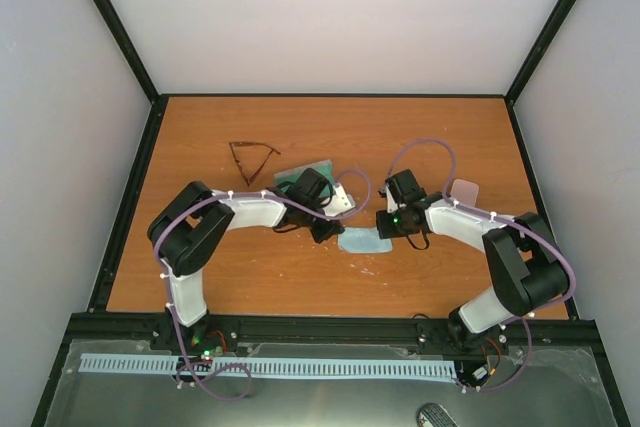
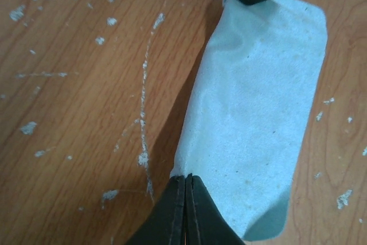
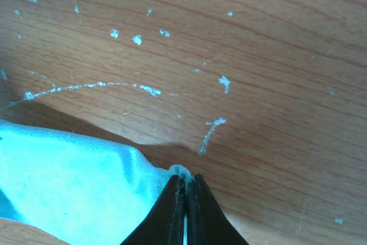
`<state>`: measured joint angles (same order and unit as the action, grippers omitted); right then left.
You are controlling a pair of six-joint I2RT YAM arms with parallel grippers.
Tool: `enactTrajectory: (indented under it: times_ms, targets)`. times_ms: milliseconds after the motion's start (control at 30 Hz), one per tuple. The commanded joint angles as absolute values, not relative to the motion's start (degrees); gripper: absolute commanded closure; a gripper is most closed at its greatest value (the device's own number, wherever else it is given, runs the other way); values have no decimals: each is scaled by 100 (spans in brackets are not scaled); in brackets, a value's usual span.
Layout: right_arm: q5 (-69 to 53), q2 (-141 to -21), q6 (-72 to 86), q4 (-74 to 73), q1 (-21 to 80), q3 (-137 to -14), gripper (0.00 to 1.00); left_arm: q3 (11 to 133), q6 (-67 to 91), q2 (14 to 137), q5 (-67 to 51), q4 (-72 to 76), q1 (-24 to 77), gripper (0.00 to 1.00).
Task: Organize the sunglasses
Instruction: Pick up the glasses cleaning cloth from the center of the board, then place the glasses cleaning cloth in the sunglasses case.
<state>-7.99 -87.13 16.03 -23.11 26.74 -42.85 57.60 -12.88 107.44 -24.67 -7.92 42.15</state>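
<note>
From bases at the near edge, the left arm (image 1: 200,237) and right arm (image 1: 510,267) bend inward at the elbows and meet mid-table. The left gripper (image 2: 186,199) is clamped tight on one edge of the light blue cloth (image 2: 258,113). The right gripper (image 3: 184,199) is pinched on its other end, and the cloth lies between them on the table (image 1: 450,137). Just beyond the right arm sits a pink case (image 1: 466,190). Behind the left arm an open green glasses case shows, partly hidden, perhaps with something on it. Farthest, the dark brown sunglasses (image 1: 250,157) lie untouched, apart from both grippers.
</note>
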Motion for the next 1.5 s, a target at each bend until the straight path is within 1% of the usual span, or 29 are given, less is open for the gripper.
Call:
enactTrajectory:
  times_ms: [0,300,500,700,933,1200,1467]
  targets:
    - [-928,-8711,1582,-2145,2760,-4458,97,5775,-1295,10348,-2496,-879,4070,99]
    - [-867,-9096,1584,-1975,2963,-4891,97,5373,-1427,10027,-2280,-814,3783,99]
    - [-868,-9578,1518,-1942,3120,-5478,97,5186,-1477,9774,-2170,-761,3547,99]
    - [-885,-10115,1484,-1925,3278,-6032,97,5088,-1608,9542,-2206,-789,3017,99]
    - [-828,-10507,1459,-1855,3399,-6594,97,4949,-1661,9299,-2191,-774,2756,100]
    - [-827,-11076,1340,-1920,3423,-7364,97,4901,-1738,9257,-2164,-708,2340,99]
    - [-817,-11460,1262,-1980,3428,-7824,97,4990,-1811,9315,-2166,-683,2045,99]
